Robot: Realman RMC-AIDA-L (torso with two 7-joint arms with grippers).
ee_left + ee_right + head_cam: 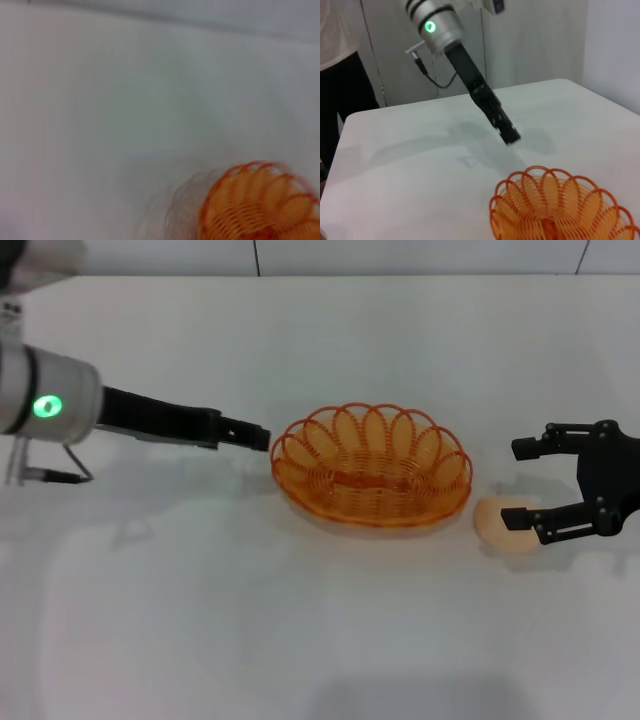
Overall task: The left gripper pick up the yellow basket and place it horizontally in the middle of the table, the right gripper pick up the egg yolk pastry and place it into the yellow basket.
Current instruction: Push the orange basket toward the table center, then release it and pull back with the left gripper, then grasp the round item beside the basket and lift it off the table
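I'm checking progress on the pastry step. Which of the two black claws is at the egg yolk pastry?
The right claw, on the black arm: its open fingers straddle the egg yolk pastry. The left claw sits beside the yellow basket.

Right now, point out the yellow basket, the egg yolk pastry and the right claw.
yellow basket (pixel 372 468), head view, woven floor.
egg yolk pastry (pixel 492 523), head view, left half of its top.
right claw (pixel 520 483), head view, gap between its open fingertips.
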